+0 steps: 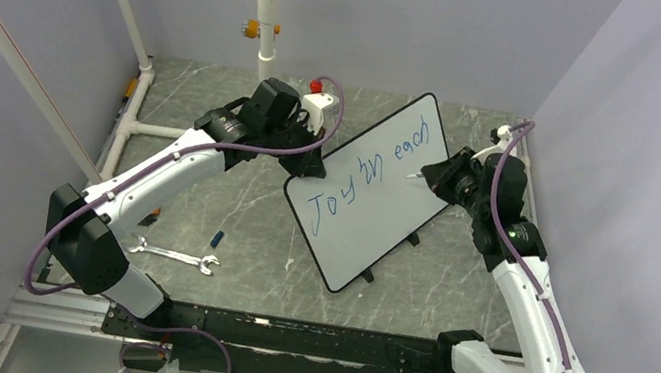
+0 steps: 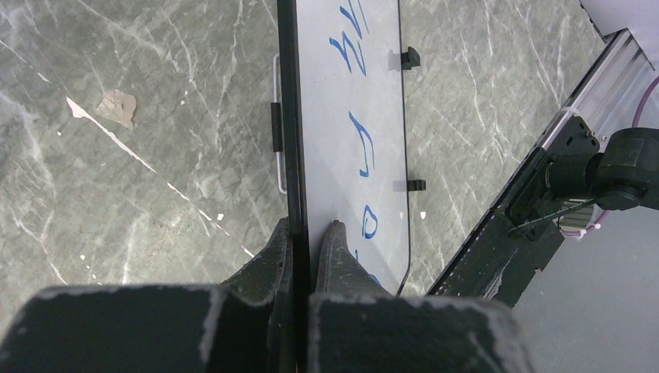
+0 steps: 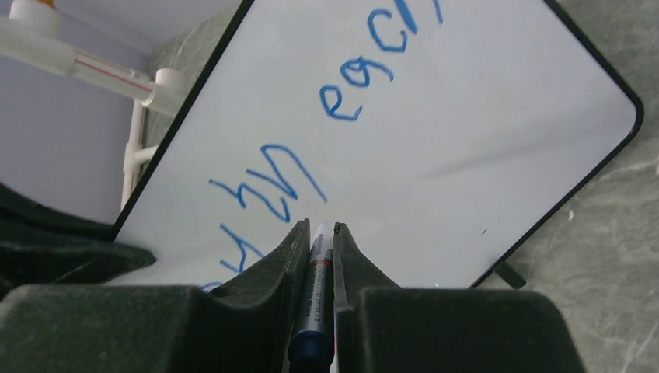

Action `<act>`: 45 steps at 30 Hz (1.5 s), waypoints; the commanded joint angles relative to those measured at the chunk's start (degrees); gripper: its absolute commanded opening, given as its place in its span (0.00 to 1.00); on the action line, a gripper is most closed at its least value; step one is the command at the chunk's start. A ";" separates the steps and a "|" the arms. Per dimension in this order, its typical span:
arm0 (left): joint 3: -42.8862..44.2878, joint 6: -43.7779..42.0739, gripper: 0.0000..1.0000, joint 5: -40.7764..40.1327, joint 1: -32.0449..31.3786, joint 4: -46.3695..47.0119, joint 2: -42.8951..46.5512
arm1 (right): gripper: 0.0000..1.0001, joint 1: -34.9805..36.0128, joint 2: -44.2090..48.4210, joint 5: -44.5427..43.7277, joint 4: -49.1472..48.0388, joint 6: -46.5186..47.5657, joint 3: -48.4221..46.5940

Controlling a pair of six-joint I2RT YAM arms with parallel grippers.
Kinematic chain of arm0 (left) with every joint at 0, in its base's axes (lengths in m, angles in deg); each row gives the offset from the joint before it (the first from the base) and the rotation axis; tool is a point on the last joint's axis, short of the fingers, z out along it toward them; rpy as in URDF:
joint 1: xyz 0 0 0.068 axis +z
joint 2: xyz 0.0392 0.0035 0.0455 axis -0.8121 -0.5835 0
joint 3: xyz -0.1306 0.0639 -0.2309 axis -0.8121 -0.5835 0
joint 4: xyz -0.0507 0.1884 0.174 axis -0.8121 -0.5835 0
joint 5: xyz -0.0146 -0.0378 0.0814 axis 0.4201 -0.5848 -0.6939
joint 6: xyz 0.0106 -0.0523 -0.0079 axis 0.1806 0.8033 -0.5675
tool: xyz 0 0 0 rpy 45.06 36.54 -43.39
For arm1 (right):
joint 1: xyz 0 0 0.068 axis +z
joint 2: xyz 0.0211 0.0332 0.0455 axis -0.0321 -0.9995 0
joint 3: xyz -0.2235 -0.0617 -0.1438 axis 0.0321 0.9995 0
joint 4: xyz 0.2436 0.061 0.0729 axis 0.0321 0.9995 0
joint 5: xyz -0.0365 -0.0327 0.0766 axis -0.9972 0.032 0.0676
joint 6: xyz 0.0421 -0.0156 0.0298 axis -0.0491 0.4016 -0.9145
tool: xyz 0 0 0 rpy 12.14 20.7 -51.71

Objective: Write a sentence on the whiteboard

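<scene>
The left fingers (image 2: 340,252) are pinching the whiteboard (image 1: 370,229) by its edge, propping it tilted on the worktop (image 1: 233,201), while the right fingers (image 3: 286,250) are gripping a marker (image 3: 319,268) near the sentence (image 1: 369,175) (only "Joy in each" written, seemingly needing more).

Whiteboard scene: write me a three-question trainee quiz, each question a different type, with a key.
1. True or false: the left gripper is clamped on the edge of the whiteboard.
2. What does the right gripper hold? A: an eraser. B: a marker. C: nothing.
3. Fill in the blank: the last word of the blue sentence written so far is ____.

Key: 1 true; 2 B; 3 each.
</scene>
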 commanded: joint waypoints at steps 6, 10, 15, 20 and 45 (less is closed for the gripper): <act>-2.07 -13.00 0.00 -13.21 0.26 -1.88 -2.04 | 0.00 4.74 6.72 0.88 4.87 -3.11 0.16; -1.98 -12.78 0.00 -12.23 0.35 -1.85 -1.83 | 0.00 7.13 7.03 0.53 3.09 -3.24 1.69; -2.44 -12.51 0.00 -12.30 0.64 -1.41 -1.13 | 0.00 8.96 7.75 0.77 -0.93 -3.28 4.35; -2.75 -12.02 0.00 -11.22 1.01 -0.77 0.38 | 0.00 11.34 9.44 0.28 -5.36 -1.70 7.39; -1.87 -8.86 0.00 -8.13 4.26 -0.37 -0.38 | 0.00 21.63 9.91 2.94 -31.74 7.58 21.83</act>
